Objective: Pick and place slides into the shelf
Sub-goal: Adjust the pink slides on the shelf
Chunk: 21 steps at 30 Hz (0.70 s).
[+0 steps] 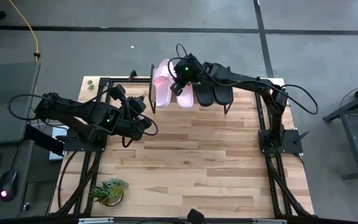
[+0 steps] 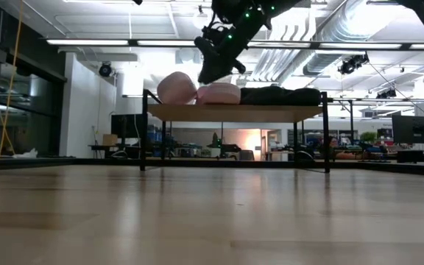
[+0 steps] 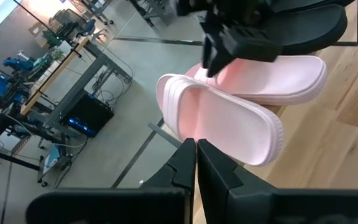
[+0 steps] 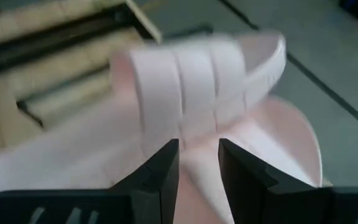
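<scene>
Tool status, right arm?

Right tool [image 1: 180, 79] hangs over the shelf [image 2: 234, 112], the arm reaching from its base on the desk [image 1: 197, 162] across to the far edge. In the right wrist view its two fingers [image 4: 160, 168] stand partly apart just above the strap of a pink slide [image 4: 197, 81]; whether they touch or hold it cannot be told.

Left arm?

Left tool [image 1: 143, 107] is fully closed and holds nothing (fingers pressed together in its own wrist view). The arm is folded high over the desk, beside the shelf's left end, pointing toward the pink pair.

Location of the slides?

All four lie side by side on the shelf top: two pink slides [image 1: 169, 90] at the left, two black slides [image 1: 213, 93] at the right. The outermost pink slide [image 1: 161, 87] sits at the left end; its neighbour lies under the right tool.

Readable markings?

No brand, label or writing can be read on slides, shelf or arms.
</scene>
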Motion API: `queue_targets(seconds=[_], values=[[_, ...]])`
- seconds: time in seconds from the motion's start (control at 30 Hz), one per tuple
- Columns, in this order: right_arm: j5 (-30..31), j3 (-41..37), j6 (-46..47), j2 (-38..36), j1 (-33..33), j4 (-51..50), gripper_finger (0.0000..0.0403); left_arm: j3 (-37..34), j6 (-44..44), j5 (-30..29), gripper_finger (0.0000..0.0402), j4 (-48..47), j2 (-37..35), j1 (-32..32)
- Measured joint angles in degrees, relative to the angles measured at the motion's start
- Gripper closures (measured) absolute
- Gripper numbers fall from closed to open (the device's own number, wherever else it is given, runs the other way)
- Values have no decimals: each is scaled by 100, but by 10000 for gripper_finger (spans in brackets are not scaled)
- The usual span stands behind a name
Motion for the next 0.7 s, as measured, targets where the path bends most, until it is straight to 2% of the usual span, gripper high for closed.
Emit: queue_targets(seconds=[0.2,0.43,0.7], values=[[335,4,-428,-13,39,-830,299,-2,0,0,396,0,0,0],[971,9,-925,-15,243,-1076,299,0,0,0,396,4,0,0],[1707,9,-970,-6,350,-1366,299,0,0,0,396,2,0,0]])
